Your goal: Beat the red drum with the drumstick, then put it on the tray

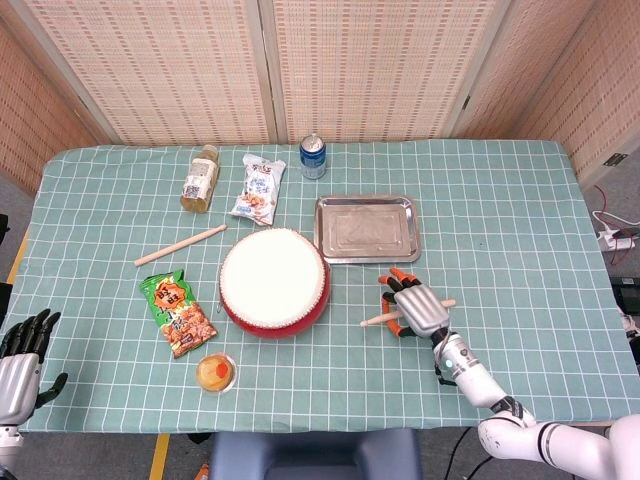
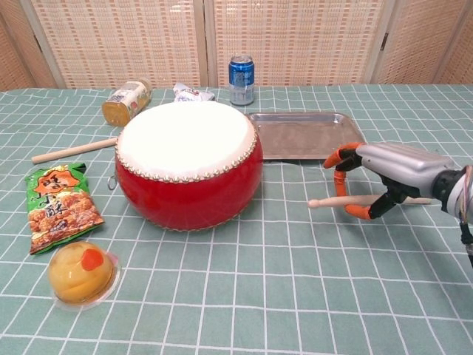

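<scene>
The red drum [image 1: 273, 280] with its white skin stands mid-table, seen from the front in the chest view as the drum [image 2: 188, 166]. Behind it to the right lies the metal tray [image 1: 366, 228], bare inside. My right hand [image 1: 418, 308] grips a wooden drumstick [image 1: 378, 318] right of the drum. In the chest view the drumstick [image 2: 329, 201] hangs nearly level just above the cloth, its tip toward the drum, with my right hand [image 2: 395, 171] curled around it. My left hand [image 1: 18, 365] hovers at the front left corner, fingers apart, holding nothing.
A second stick [image 1: 180, 245] lies left of the drum. A blue can [image 1: 313, 156], a bottle [image 1: 199, 178] and a white snack packet [image 1: 259, 189] sit at the back. A green snack bag [image 1: 177, 313] and a jelly cup [image 1: 216, 372] lie front left.
</scene>
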